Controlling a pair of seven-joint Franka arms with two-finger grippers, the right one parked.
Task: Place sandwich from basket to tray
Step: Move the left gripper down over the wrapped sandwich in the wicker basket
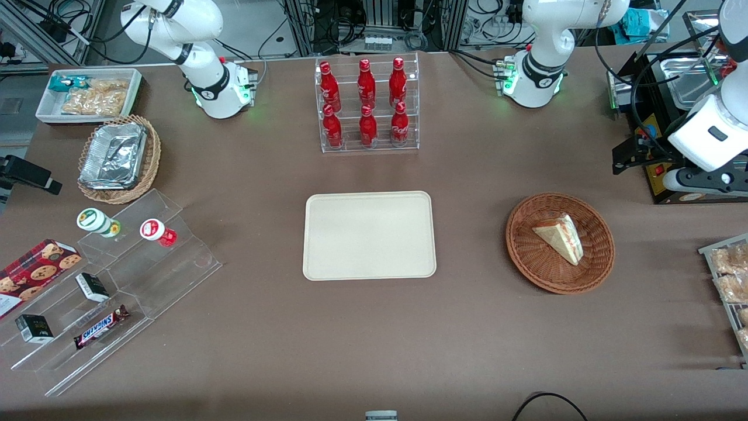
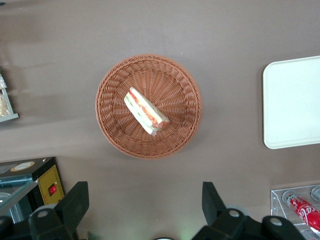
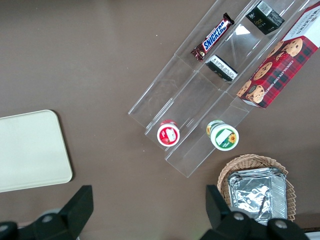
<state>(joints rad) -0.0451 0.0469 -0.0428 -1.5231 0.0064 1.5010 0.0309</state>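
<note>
The sandwich (image 1: 560,237), a pale wedge with red and green filling stripes, lies in the round reddish-brown wicker basket (image 1: 526,257). Both also show in the left wrist view, the sandwich (image 2: 146,111) inside the basket (image 2: 112,125). The cream tray (image 1: 368,234) lies flat beside the basket, toward the parked arm's end, with nothing on it; it also shows in the left wrist view (image 2: 295,100). My left gripper (image 1: 695,180) hangs high above the table, farther from the front camera than the basket and toward the working arm's end. In its wrist view the gripper (image 2: 145,200) is open wide and empty.
A clear rack of red bottles (image 1: 368,105) stands farther back than the tray. A black box with steel pans (image 1: 654,169) sits close to my gripper. A snack rack (image 1: 730,280) is at the working arm's end. A stepped acrylic stand (image 1: 117,280) and a foil-tray basket (image 1: 120,158) are at the parked arm's end.
</note>
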